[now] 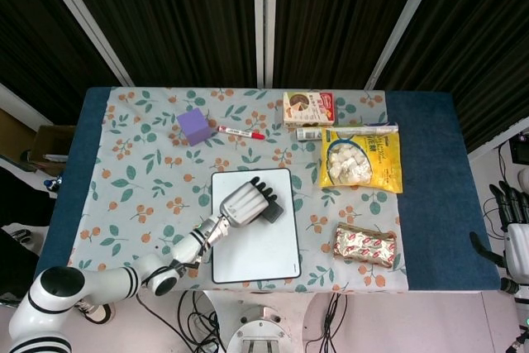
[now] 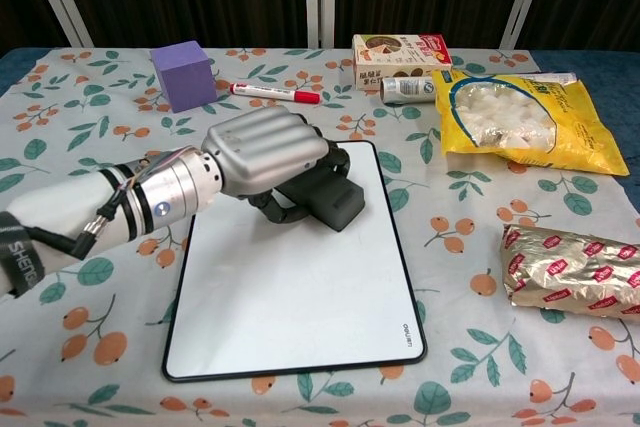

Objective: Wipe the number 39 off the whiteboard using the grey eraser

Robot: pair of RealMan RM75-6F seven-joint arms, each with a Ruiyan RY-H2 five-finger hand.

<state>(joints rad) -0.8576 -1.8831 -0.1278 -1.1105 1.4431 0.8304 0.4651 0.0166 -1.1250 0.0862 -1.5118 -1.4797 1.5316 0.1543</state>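
The whiteboard [image 1: 256,241] [image 2: 300,297] lies flat at the front middle of the table, and no writing shows on its bare white face. My left hand [image 1: 244,203] [image 2: 262,154] grips the grey eraser [image 1: 273,210] [image 2: 328,199] and presses it on the board's far part, near the far right corner. The hand covers most of the eraser from above. My right hand [image 1: 514,233] hangs off the table at the right edge of the head view, its fingers apart and holding nothing.
Behind the board lie a red marker [image 2: 276,93] and a purple cube [image 2: 184,75]. A snack box [image 2: 400,51], a white tube [image 2: 408,89] and a yellow bag [image 2: 525,119] fill the far right. A foil packet [image 2: 570,272] lies right of the board.
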